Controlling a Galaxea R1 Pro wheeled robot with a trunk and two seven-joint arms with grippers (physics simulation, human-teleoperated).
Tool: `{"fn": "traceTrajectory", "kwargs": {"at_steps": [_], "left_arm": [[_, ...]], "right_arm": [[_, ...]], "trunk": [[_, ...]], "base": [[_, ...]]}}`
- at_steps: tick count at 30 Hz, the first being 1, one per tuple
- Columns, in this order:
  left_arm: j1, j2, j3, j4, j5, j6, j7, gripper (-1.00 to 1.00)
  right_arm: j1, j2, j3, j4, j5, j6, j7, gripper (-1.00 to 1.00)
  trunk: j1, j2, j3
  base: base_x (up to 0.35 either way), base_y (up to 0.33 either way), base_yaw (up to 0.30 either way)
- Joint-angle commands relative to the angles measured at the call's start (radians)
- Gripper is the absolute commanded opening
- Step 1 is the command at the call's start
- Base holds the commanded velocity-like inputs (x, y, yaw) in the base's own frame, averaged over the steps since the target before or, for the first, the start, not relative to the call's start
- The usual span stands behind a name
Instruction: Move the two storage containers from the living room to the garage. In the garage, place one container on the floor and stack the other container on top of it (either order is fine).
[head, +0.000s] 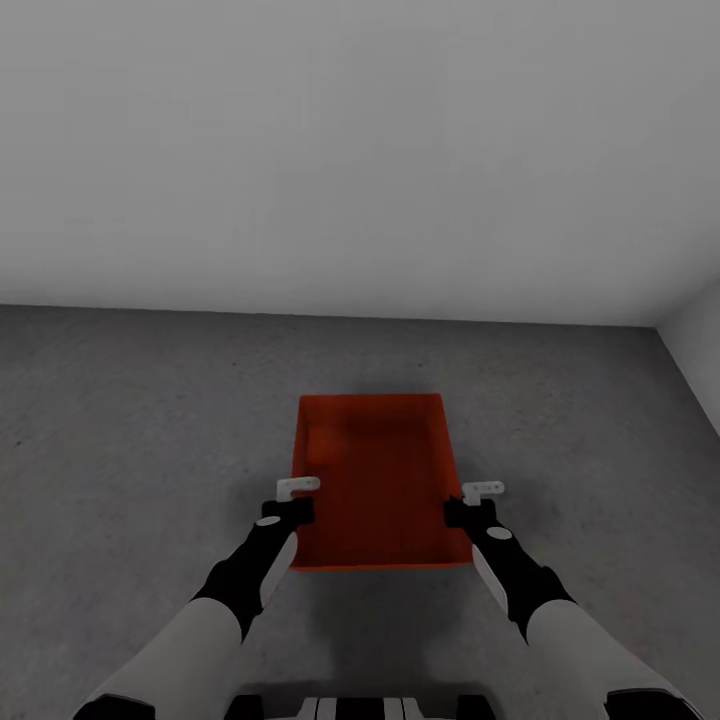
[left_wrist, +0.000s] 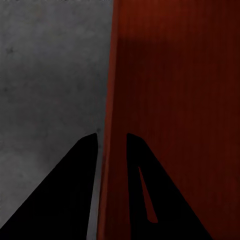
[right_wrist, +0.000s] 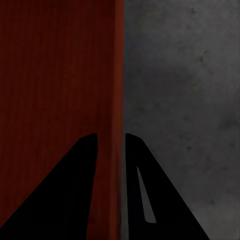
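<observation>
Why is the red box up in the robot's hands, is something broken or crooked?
Nothing looks broken. The orange-red container sits level and straight between the left gripper and right gripper, each pinching a side wall. It's empty, nothing spilled. Below is grey concrete floor by a plain white wall.

Back wall (head: 360, 150): was plain white, unmarked, and spanned the whole width.
Side wall (head: 700, 350): was white and met the back wall at the right-hand corner.
</observation>
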Motion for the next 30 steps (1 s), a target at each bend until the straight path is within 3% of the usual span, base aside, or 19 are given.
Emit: {"fn": "traceTrajectory", "kwargs": {"at_steps": [1,13,14,24,30], "left_arm": [[-0.001,0.002,0.001,-0.008,0.016,0.005,0.002,-1.0],[-0.001,0.002,-0.028,-0.001,0.054,0.005,0.022,-1.0],[-0.001,0.002,0.031,-0.06,0.056,0.005,0.0,-1.0],[-0.001,0.002,0.031,-0.06,0.057,0.005,0.0,-1.0],[-0.001,0.002,0.031,-0.058,0.057,0.003,0.0,-1.0]], "right_arm": [[0.0,-0.002,0.009,0.0,-0.002,0.003,-0.01,-1.0],[0.0,-0.005,-0.009,-0.003,0.018,0.022,0.004,-1.0],[0.0,-0.005,0.048,-0.003,-0.043,0.026,-0.039,-1.0],[0.0,-0.006,0.048,-0.007,-0.043,0.043,-0.039,-1.0],[0.0,-0.007,0.048,-0.007,-0.043,0.043,-0.039,-1.0]], "trunk": [[0.0,0.0,-0.001],[0.0,0.0,-0.001],[0.0,0.0,-0.001],[0.0,0.0,-0.001],[0.023,-0.042,-0.019]], "base": [[0.0,0.0,0.0],[0.0,0.0,0.0],[0.0,0.0,0.0],[0.0,0.0,0.0],[0.0,0.0,0.0]]}}
